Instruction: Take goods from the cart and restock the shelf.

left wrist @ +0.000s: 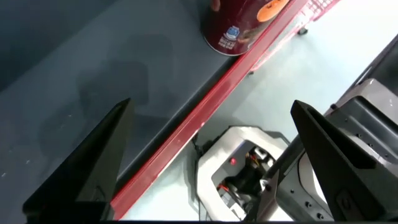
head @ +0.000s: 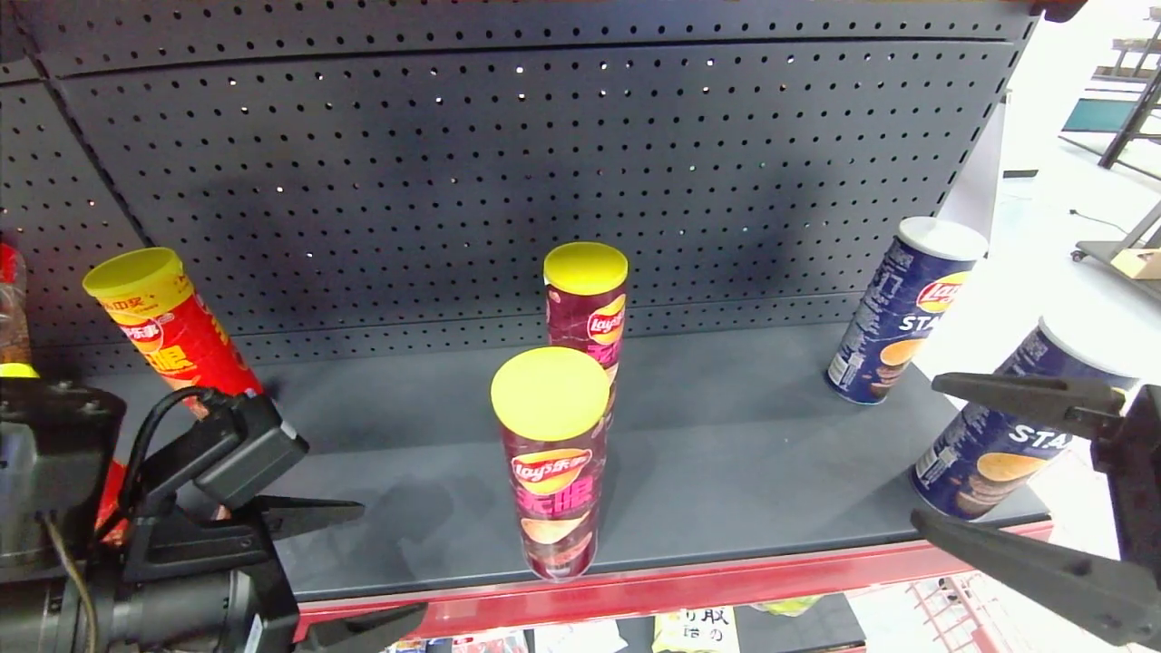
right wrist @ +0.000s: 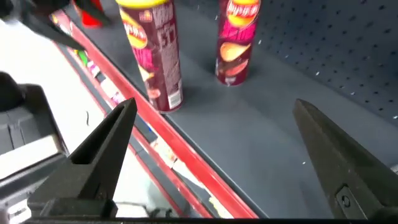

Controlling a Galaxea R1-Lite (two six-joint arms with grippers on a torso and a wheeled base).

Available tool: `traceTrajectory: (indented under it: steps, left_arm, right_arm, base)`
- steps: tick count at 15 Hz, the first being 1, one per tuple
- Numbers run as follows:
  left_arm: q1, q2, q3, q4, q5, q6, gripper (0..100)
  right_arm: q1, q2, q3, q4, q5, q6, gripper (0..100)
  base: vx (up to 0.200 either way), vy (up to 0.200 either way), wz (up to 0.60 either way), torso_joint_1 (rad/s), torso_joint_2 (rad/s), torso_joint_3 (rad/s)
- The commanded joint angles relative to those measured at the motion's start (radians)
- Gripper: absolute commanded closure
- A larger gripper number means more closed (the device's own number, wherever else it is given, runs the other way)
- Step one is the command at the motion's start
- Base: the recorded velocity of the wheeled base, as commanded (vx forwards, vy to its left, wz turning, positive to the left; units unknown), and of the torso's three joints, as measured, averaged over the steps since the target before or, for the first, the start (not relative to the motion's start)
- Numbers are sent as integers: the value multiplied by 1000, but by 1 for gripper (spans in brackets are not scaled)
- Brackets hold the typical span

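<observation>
Front maroon can (head: 551,462), yellow-lidded, upright on the grey shelf (head: 726,453) just inside the red front lip (head: 726,580); straight behind that can, a rear maroon can (head: 587,308); far to its left and deeper in, a red can (head: 168,326); well to its right, a rear blue can (head: 898,313) and a front blue can (head: 998,435) near the lip. Left of the front maroon can and out at the lip, left gripper (head: 363,571) spread wide with nothing between the fingers. Right of the same can, just before the front blue can, right gripper (head: 930,453) likewise splayed and empty.
</observation>
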Motion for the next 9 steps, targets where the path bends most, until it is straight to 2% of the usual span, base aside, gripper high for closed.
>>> traceTrajectory:
  steps: [1, 5, 9]
  left_arm:
    - [-30, 91, -12, 0, 2, 3, 0]
    - [-38, 197, -74, 0, 16, 3, 0]
    - [-35, 237, -73, -35, 38, 1, 0]
  right_arm:
    - [-6, -32, -1, -2, -1, 17, 0]
    - [-8, -29, -12, -2, 0, 22, 0]
    - [-9, -24, -12, -2, 0, 23, 0]
  base:
    - [0, 0, 0, 0, 0, 0]
    - [0, 0, 0, 0, 0, 0]
    - [0, 0, 0, 0, 0, 0]
